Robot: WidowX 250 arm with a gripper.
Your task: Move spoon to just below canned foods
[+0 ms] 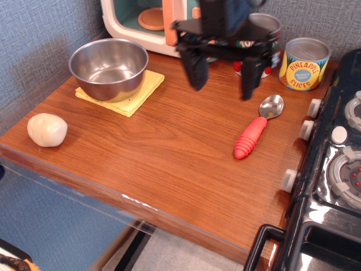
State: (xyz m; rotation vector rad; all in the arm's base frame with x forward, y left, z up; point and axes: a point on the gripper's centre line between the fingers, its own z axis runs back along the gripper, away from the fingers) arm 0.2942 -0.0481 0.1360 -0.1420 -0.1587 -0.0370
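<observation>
The spoon (256,129) lies flat on the wooden counter (158,152), its red ribbed handle pointing toward the front and its silver bowl toward the cans. The pineapple slices can (304,63) stands at the back right, just above the spoon bowl. The tomato sauce can (264,34) stands left of it, largely hidden behind my gripper. My gripper (224,78) hangs open and empty above the counter, up and to the left of the spoon, its two black fingers wide apart.
A steel bowl (108,68) sits on a yellow cloth (134,96) at the back left. A toy microwave (163,22) stands at the back. A pale dough-like lump (47,129) lies at the front left. A black toy stove (333,164) borders the right edge.
</observation>
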